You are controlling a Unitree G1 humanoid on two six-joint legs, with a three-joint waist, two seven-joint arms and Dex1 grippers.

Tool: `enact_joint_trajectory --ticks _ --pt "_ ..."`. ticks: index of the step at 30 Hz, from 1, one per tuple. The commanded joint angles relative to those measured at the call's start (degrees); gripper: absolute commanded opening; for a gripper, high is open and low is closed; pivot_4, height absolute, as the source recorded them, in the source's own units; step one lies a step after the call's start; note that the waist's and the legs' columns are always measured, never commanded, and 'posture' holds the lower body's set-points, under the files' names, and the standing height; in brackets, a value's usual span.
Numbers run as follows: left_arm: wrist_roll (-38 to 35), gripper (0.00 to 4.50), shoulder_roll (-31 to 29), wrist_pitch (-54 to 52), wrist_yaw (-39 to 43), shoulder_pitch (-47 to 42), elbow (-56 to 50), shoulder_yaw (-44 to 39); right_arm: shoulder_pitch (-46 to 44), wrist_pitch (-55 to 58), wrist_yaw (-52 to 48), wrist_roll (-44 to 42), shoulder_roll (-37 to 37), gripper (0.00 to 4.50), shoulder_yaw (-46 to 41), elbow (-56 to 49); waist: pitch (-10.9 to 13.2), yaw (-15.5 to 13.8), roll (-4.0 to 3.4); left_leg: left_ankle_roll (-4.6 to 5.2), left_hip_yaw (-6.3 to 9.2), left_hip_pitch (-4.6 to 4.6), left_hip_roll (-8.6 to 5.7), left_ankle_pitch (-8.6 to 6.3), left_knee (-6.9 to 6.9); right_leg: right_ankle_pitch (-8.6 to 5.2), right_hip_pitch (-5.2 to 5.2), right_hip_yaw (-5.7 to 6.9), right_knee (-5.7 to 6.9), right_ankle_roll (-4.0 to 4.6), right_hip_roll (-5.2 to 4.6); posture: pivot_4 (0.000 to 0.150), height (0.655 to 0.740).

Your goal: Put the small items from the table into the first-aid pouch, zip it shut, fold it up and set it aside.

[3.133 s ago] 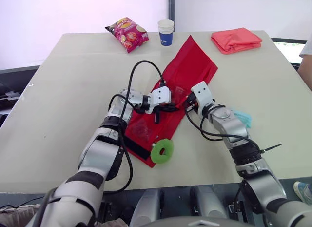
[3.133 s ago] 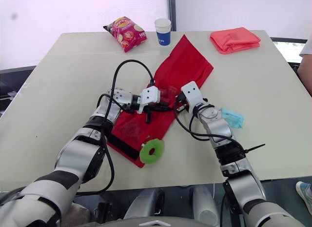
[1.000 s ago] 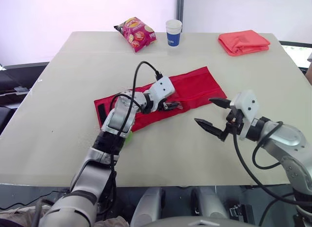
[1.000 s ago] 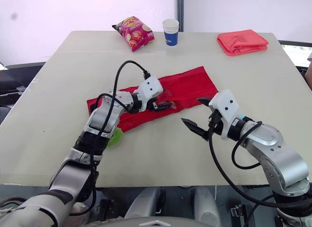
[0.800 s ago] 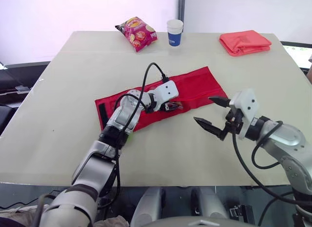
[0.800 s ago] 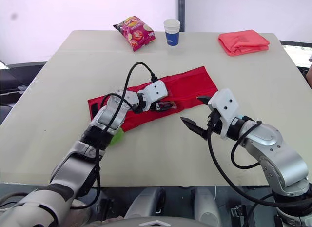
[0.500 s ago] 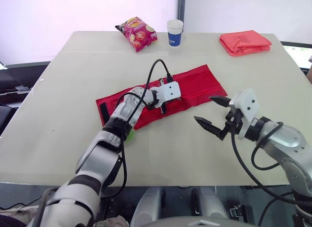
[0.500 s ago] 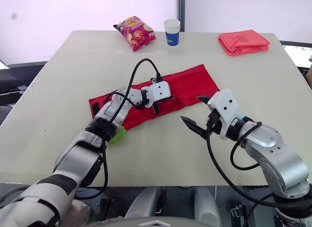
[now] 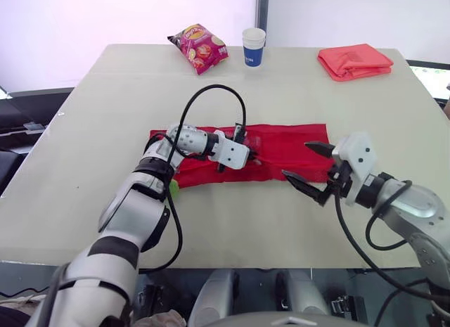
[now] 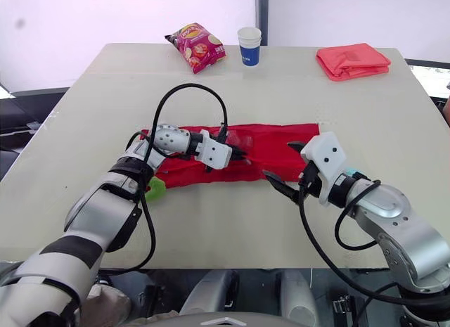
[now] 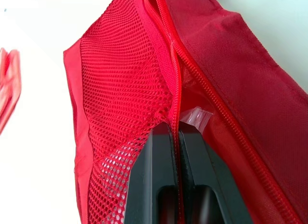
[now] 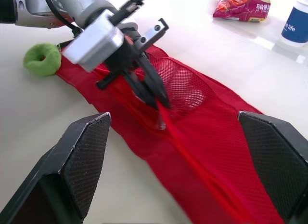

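Lying lengthwise left-to-right, the pouch (image 9: pixel 281 140) is pinched by left gripper (image 9: pixel 247 156); right gripper (image 9: pixel 296 159) spread, empty.

Straight ahead of the spread jaws of the right gripper (image 9: pixel 295 159), the red pouch (image 9: pixel 281 138) is lying across the path. Further along it, the left gripper (image 9: pixel 244 155) is pinching the mesh and blocking the way, its black cable (image 9: pixel 211 89) arching above. Bare table (image 9: pixel 246 214) is lying open on the near side of both jaws. Behind the left jaws, a green ring (image 10: pixel 155 188) is sitting beside the forearm. The chip bag (image 9: pixel 201 48), cup (image 9: pixel 254 46) and folded cloth (image 9: pixel 355 60) are standing well apart.
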State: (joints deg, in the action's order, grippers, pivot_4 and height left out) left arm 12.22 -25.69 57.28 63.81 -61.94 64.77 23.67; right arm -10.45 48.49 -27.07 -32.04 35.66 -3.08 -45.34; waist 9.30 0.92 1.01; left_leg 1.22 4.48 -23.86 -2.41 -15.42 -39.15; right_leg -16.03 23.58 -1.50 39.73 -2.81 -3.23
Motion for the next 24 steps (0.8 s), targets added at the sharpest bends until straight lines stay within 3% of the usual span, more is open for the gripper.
enact_joint_trajectory --ticks 1,8,16,18,21,24 --pt "-2.19 0.09 -1.30 4.99 3.57 -3.47 2.93 -2.19 2.82 0.50 -0.94 -2.29 2.72 4.50 -6.46 -4.07 0.01 0.12 0.01 0.01 0.00 0.00 -0.01 -0.01 -0.01 0.00 0.00 0.01 0.00 0.00 0.00 0.150 0.7400" --pt "5.89 0.09 -2.95 5.42 -4.93 -7.18 7.84 -0.40 9.74 -1.50 -6.71 -6.04 8.45 4.50 -17.43 -5.22 0.03 0.24 0.05 0.24 0.05 0.01 -0.16 -0.14 -0.01 0.00 -0.01 0.03 0.04 -0.01 0.03 0.150 0.7400" --pt "15.35 0.09 -1.45 8.14 -18.58 -9.38 9.34 2.87 13.62 -2.77 -9.07 -7.72 10.60 4.50 -22.07 -4.53 0.05 -0.07 0.09 0.25 0.05 0.00 -0.17 -0.14 -0.02 0.00 -0.03 0.03 0.03 -0.02 0.02 0.150 0.7400" --pt "13.26 0.09 -1.37 10.01 -16.61 -8.57 9.65 1.60 14.38 -2.76 -9.25 -8.48 10.76 4.50 -23.34 -4.92 0.05 -0.06 0.09 0.25 0.05 -0.01 -0.17 -0.14 -0.02 -0.01 -0.03 0.03 0.03 -0.01 0.01 0.150 0.7400" --pt "4.59 0.09 -1.13 8.47 -7.19 -5.60 9.84 -3.60 16.16 -2.88 -8.92 -9.02 10.64 4.50 -24.55 -5.61 0.05 0.04 0.09 0.24 0.06 -0.01 -0.12 -0.14 -0.02 -0.01 -0.02 0.03 0.04 -0.01 0.01 0.150 0.7400" --pt "-4.29 0.85 -0.76 3.95 3.65 -2.90 8.23 -8.88 16.33 -2.98 -8.00 -9.45 10.54 4.50 -23.93 -6.01 0.05 0.26 0.08 0.23 0.04 0.01 -0.06 -0.13 -0.02 -0.01 -0.02 0.03 0.05 -0.01 0.01 0.150 0.7400"
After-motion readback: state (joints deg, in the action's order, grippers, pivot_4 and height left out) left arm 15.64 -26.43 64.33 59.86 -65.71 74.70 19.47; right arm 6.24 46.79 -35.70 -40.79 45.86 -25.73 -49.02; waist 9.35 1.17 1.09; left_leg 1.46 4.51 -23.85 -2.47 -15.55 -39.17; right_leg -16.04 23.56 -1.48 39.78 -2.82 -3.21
